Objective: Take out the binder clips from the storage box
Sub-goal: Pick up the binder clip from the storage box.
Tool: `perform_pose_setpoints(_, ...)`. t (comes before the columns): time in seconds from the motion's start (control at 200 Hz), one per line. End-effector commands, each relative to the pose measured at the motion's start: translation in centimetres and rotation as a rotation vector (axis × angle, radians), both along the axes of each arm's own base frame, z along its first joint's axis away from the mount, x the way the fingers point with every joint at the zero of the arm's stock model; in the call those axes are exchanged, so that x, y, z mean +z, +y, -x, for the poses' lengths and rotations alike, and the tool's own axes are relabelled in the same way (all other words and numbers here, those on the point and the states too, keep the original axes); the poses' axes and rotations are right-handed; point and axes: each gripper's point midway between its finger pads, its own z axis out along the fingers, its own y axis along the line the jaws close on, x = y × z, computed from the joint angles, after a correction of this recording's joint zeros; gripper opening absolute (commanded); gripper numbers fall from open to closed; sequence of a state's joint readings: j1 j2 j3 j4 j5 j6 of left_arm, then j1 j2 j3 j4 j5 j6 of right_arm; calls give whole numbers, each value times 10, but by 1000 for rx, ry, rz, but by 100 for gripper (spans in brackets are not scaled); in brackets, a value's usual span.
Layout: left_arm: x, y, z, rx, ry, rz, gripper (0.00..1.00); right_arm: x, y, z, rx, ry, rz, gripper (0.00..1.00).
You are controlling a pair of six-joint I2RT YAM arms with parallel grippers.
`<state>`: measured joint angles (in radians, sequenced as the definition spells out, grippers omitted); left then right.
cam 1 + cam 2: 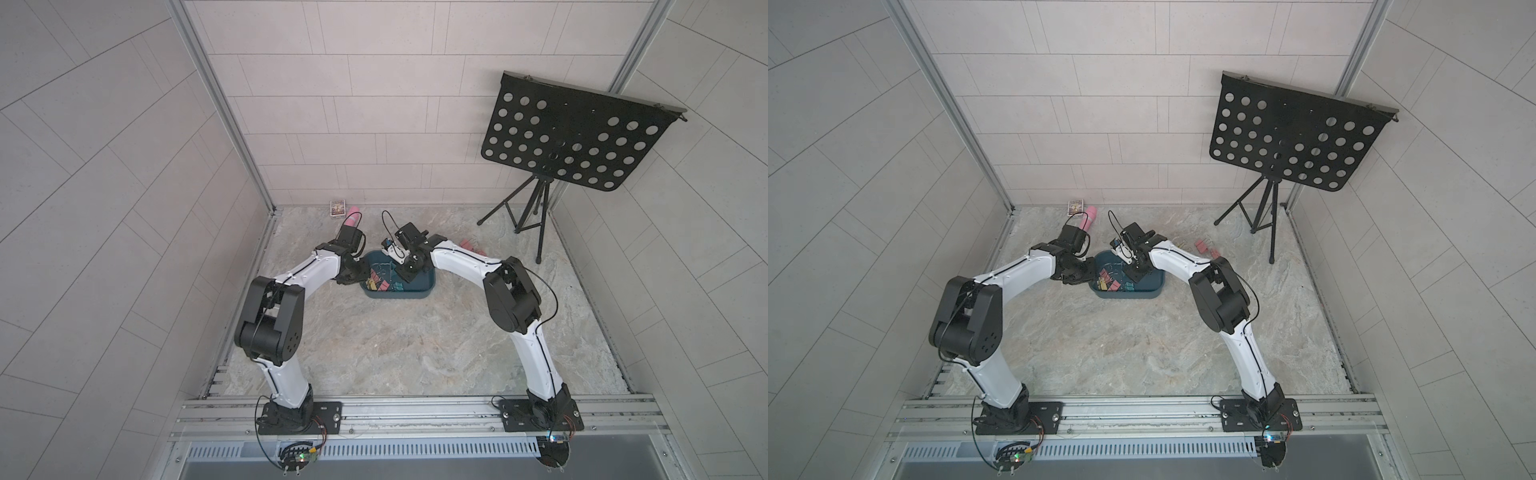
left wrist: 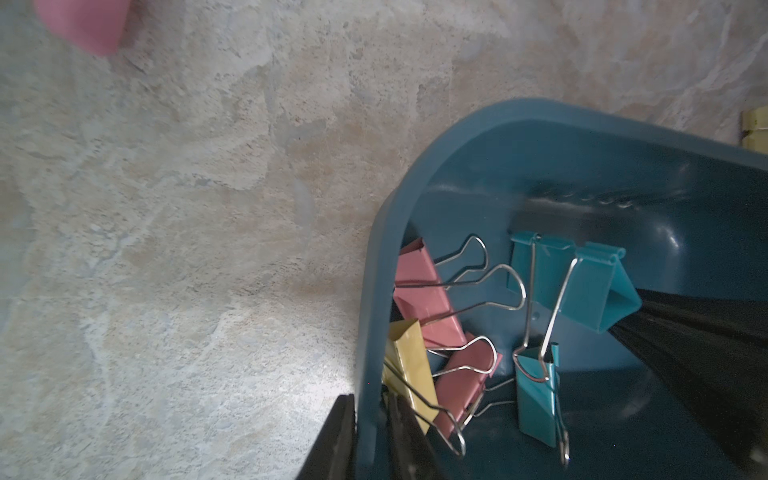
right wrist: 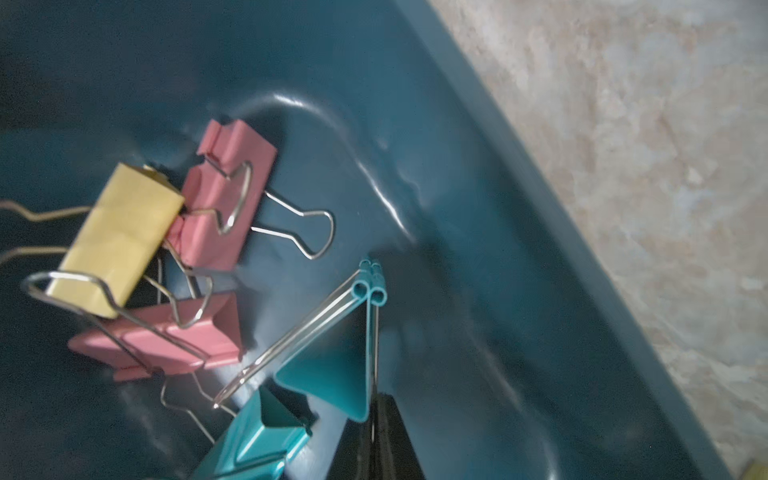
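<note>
1. On the table (image 1: 415, 332), left jaws clamp the box (image 2: 370, 270) rim, one finger each side.
2. Inside the box lie pink, yellow and teal clips (image 2: 419, 291).
3. Right jaws, closed, pinch the wire handle of one teal clip (image 3: 332, 374).

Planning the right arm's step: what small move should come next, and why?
Probably lift straight up: the right tool looks shut on the wire handle of the teal clip inside the box, while the left tool pinches its rim.
</note>
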<state>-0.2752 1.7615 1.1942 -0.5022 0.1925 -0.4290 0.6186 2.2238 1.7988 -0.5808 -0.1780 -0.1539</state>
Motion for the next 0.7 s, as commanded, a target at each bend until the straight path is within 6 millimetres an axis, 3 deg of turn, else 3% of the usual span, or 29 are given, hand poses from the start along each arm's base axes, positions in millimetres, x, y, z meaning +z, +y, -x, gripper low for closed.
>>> perform_pose_setpoints(0.0,5,5,2,7,-10,-9,24,41,-11,-4,-19,-80,-3,7)
perform_pose_setpoints(0.36,7,5,2,6,-15,-11,24,68,-34,-6,-73,-114,-8,1)
perform_pose_setpoints(0.545,7,5,2,6,-15,-10,24,89,-63,-5,-108,-157,52,1)
perform_pose_setpoints(0.695,7,8,2,8,-13,-23,24,104,-99,-2,-156,-215,173,0)
